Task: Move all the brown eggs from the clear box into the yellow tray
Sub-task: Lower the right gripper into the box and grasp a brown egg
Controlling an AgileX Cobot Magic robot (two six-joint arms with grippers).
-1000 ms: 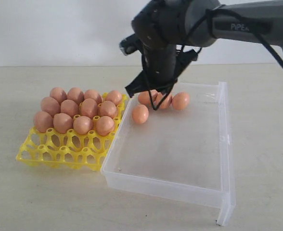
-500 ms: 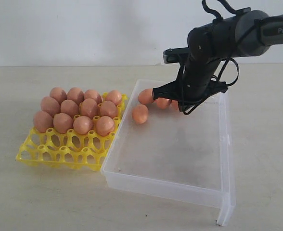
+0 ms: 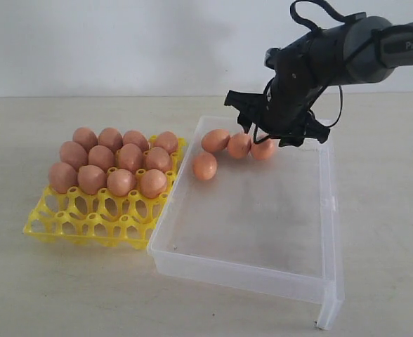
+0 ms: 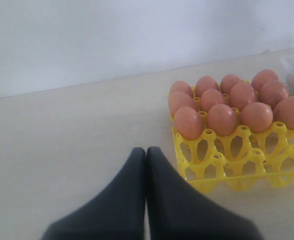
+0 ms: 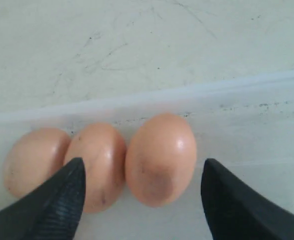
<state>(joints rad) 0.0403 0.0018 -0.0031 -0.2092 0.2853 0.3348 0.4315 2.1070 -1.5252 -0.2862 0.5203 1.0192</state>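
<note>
The right tool point(image 5: 143, 167) hangs spread over the far end of the large, shallow, clear plastic box point(image 3: 329, 210). Its 2 dark fingers point(image 5: 57, 205) stand either side of the end egg in a row of 3 smooth orange-brown eggs lying along the far wall. That target egg point(image 5: 160, 160), the one farthest from the tray, is between the fingers and appears untouched. Its neighbour point(image 5: 94, 165) lies right against it and is partly covered by 1 finger in the wrist view. A 4th egg point(image 3: 204, 166) lies apart, nearer the tray side of the box.

The bright yellow openwork plastic egg tray point(image 3: 87, 225) stands just beside the box on the pale surface point(image 3: 52, 295). It holds 12 eggs in 3 rows, and the cups nearest the camera are empty. The left tool point(image 4: 146, 155) is pressed together and holds nothing, high over the surface near the tray.

The step in hand looks like picking up the end egg. The tricky part is probably the seam between target and neighbour: a straight descent seems likely to land 1 finger on the neighbour. Shifting a little toward the free side first should let that finger drop into the seam. Closing slowly around the widest part matters, since a smooth oval can squirt out. The egg should be lifted above the box wall before crossing, then lowered squarely into an empty cup, clear of the pointed posts.
</note>
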